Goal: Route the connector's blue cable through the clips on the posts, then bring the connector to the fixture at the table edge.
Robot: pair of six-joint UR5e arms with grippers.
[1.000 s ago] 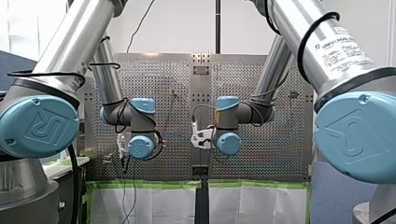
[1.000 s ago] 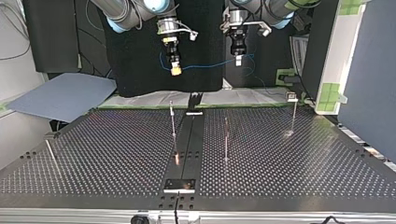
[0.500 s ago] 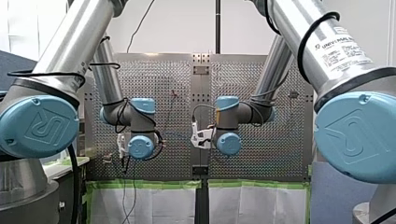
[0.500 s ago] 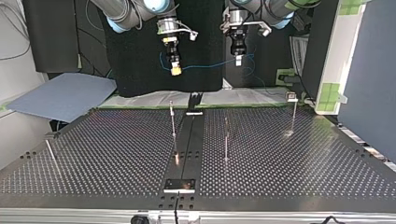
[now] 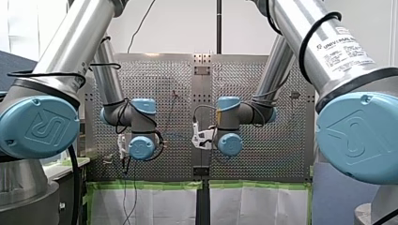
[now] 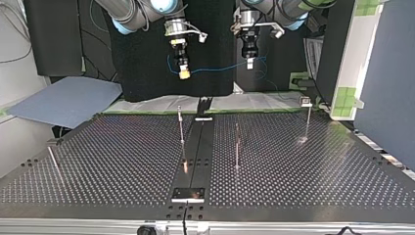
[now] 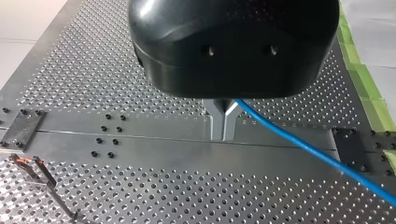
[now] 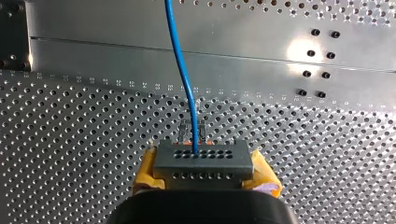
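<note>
**Front view.** My left arm (image 5: 75, 51) and my right arm (image 5: 319, 47) come down from the upper corners. Their elbows are bent and their wrists are turned inward over the perforated worktop (image 5: 272, 154). A label (image 5: 345, 50) on the right arm's tube reads "UNIVERSAL ROBOTS".

**Top view.** Both pincers point downward, raised above the worktop's far edge. The right pincer (image 6: 184, 74) is at the view's left and the left pincer (image 6: 249, 63) is at its right. One blue cable (image 6: 220, 67) spans between them in a shallow sag. Four thin posts (image 6: 237, 147) stand on the worktop, well apart from both pincers. The post at the view's right carries a clip (image 6: 307, 102) at its top.

**Left wrist view.** The left pincer's two metal fingers (image 7: 217, 121) are pressed together, clamping the blue cable. The cable leaves from between them and runs off to one side above the worktop.

**Right wrist view.** The right pincer's two yellow pads (image 8: 266, 179) are closed on the grey connector (image 8: 203, 161), one pad on each side. The connector has two rows of holes, and the blue cable leaves from the upper row, running ahead of the pincer. Connector and cable are held in the air, clear of the posts.
</note>
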